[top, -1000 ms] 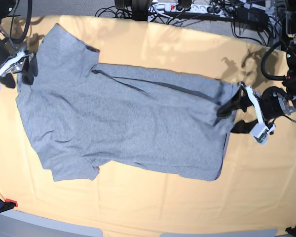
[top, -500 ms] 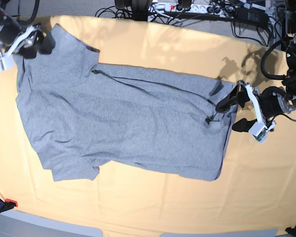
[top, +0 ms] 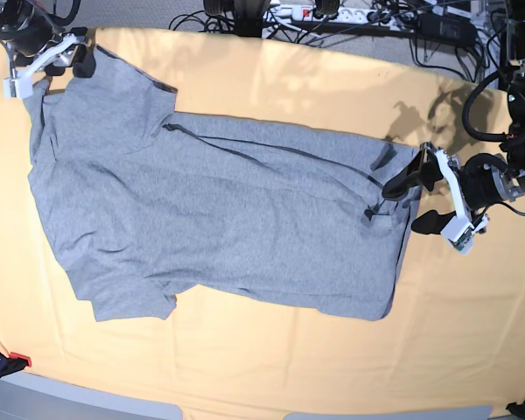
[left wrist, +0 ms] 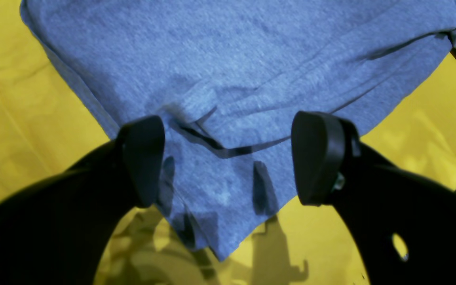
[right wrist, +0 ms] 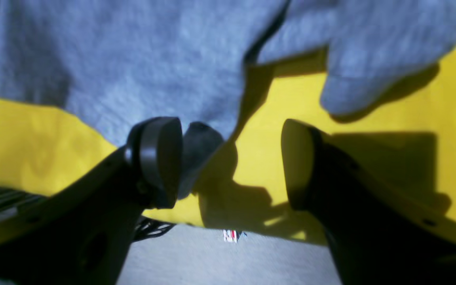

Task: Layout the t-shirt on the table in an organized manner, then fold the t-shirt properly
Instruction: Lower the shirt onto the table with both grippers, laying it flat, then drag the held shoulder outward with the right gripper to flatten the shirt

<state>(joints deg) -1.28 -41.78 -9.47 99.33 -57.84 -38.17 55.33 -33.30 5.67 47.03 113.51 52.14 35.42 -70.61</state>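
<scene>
Base view shows you the t-shirt (top: 219, 219) spread plain side up across the table (top: 332, 79), mostly flat, with a long crease along its far side and a small tuck at the hem corner. Your left gripper (top: 423, 201) hangs wide open at that hem, holding nothing; the right gripper (top: 63, 59) is open and empty by the sleeve. Judged from this, layout is nearly done; folding remains.
</scene>
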